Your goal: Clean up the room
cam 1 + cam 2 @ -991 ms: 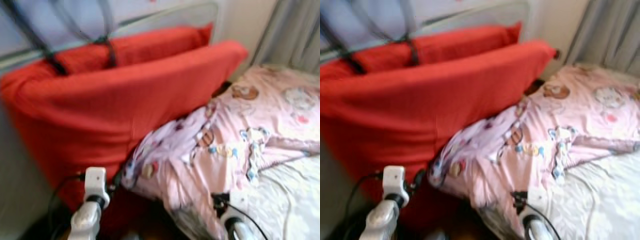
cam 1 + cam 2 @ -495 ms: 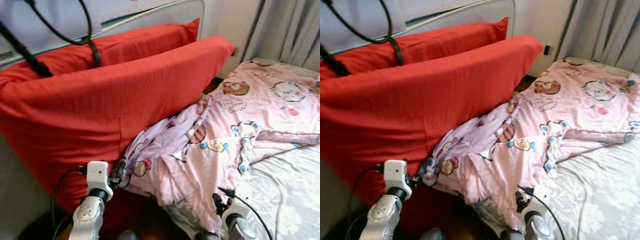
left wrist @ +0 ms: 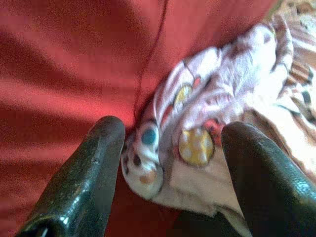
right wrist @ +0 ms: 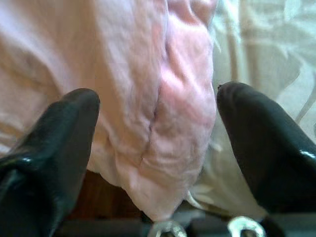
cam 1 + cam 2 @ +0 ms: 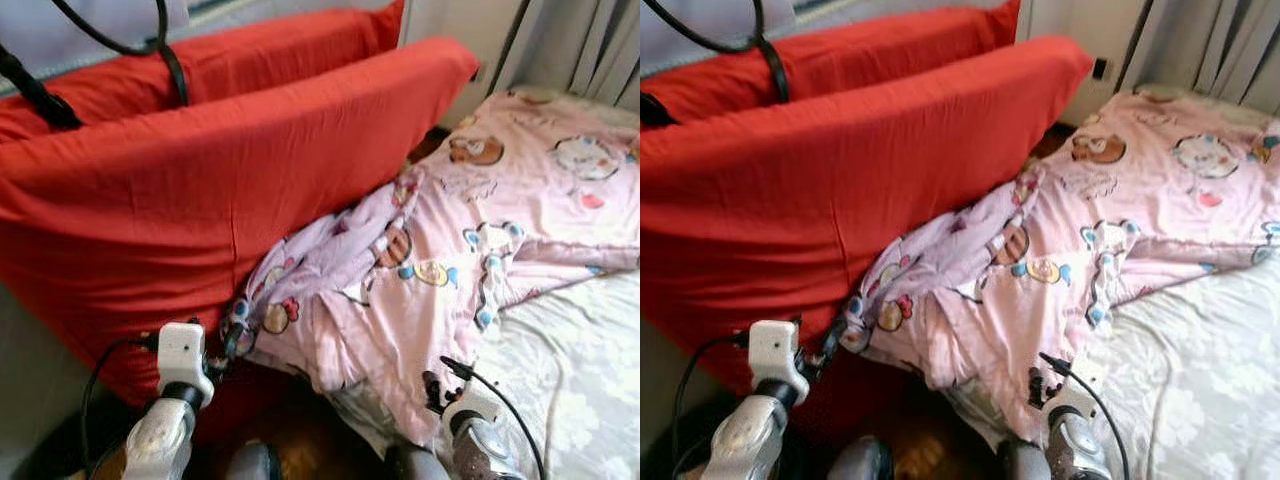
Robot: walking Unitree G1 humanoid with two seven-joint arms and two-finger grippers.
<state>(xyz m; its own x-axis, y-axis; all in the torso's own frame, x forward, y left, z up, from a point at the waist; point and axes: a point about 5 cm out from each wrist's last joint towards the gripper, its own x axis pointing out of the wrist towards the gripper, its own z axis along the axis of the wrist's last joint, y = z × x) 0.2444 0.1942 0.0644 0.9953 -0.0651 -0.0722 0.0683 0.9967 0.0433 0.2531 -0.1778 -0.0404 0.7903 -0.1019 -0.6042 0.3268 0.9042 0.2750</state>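
Reaching out at the bed's edge, the left gripper [image 3: 168, 163] spreads its black fingers either side of the bunched corner of the pink cartoon-printed cotton duvet [image 5: 440, 260], which sits just ahead between them. The right gripper [image 4: 155, 148] is spread wide too, the duvet's hanging hem directly before it, pale floral sheet [image 5: 1200, 380] alongside. Beyond the left gripper leans a big red fabric cushion [image 5: 200, 190], a second red cushion [image 5: 260, 50] behind it, grey curtains [image 5: 1210, 45] farthest off.

Bright, even daylight; head views fairly sharp, softly blurred at edges; wrist views close, fingers out of focus.
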